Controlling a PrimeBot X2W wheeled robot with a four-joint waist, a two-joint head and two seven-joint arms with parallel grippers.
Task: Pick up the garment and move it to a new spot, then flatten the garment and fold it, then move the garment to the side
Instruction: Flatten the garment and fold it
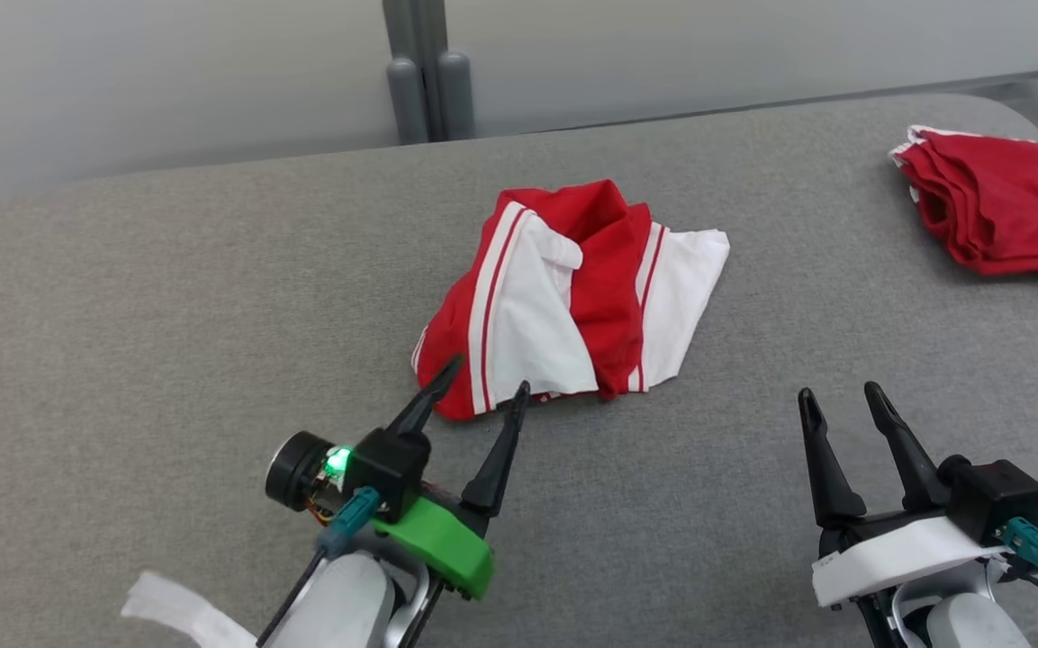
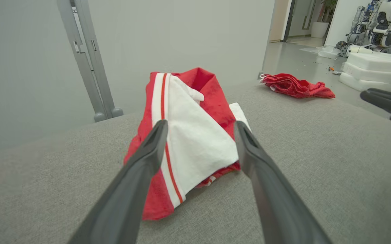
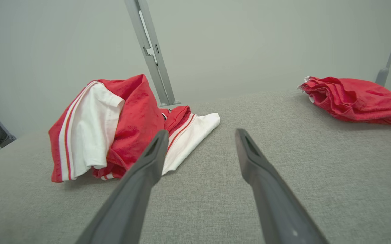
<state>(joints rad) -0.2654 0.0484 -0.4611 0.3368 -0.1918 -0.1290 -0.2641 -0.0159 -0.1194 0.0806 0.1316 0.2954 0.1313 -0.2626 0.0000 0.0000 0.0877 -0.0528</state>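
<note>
The garment (image 1: 573, 297) lies in a loose heap near the middle of the table (image 1: 167, 315), which is covered with grey fabric. It is red and white, with thin stripes along its edges, and one white part spreads flat toward my right side.

My left claw (image 1: 489, 376) is wide open and holds nothing. It is at the near left corner of the garment. In the head view, the tip of one finger lies over the red edge and the other tip is just beside the white part. In the left wrist view the cloth shows between my two fingers, and its near red corner reaches closer to the camera than the tips. I cannot tell if the fingers touch the cloth.

My right claw (image 1: 839, 391) is also wide open and empty. It is above the bare fabric, well apart from the garment, which lies ahead of it and to its left.

A second red cloth (image 1: 996, 211) lies folded at the far right corner of the table, well apart from both claws.
</note>
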